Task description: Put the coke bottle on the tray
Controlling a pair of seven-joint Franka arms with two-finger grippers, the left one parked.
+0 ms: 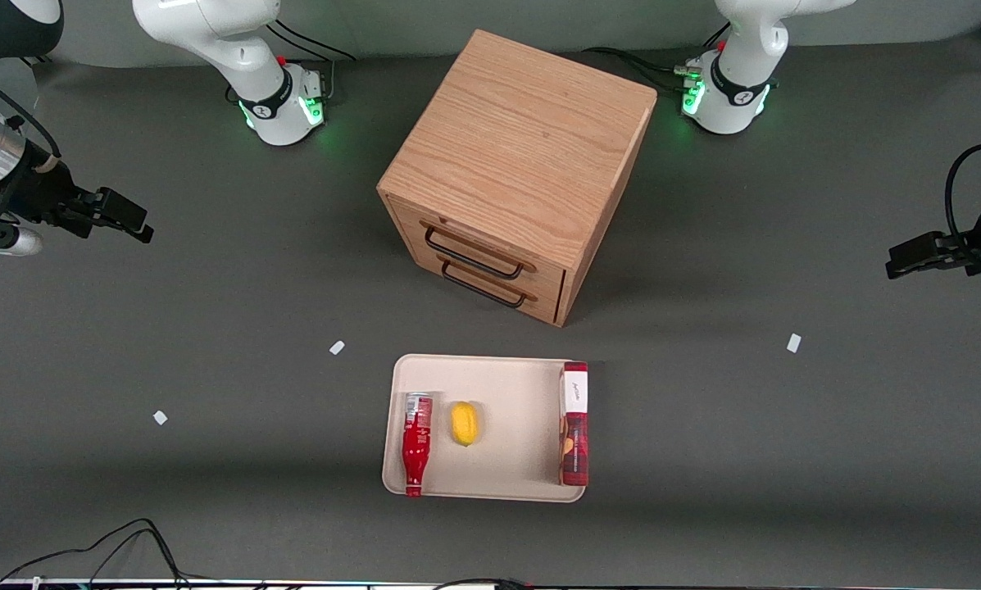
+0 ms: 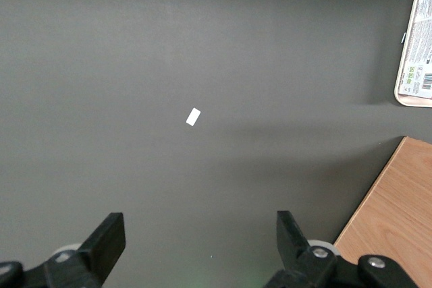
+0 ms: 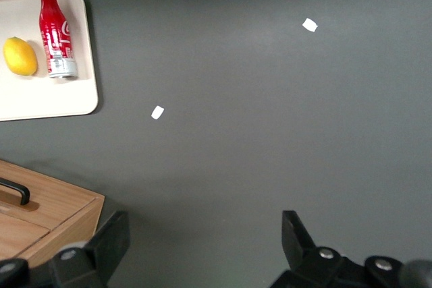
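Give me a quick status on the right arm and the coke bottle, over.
Gripper open, empty, far off toward the working arm's end. Coke bottle lying on tray, beside the lemon. Nothing in the way.

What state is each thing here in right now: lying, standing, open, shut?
coke bottle: lying flat on the tray, cap on.
tray: flat on the table, holding three things.
lemon: resting on the tray.
red box: lying along the tray's edge.
cabinet: both drawers shut.
gripper: open, empty, off toward the working arm's end.

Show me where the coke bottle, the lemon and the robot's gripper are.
coke bottle (image 1: 416,442), front view, red body, lying on the tray.
lemon (image 1: 464,424), front view, its middle.
gripper (image 3: 202,247), right wrist view, open, between the fingertips, above the table.
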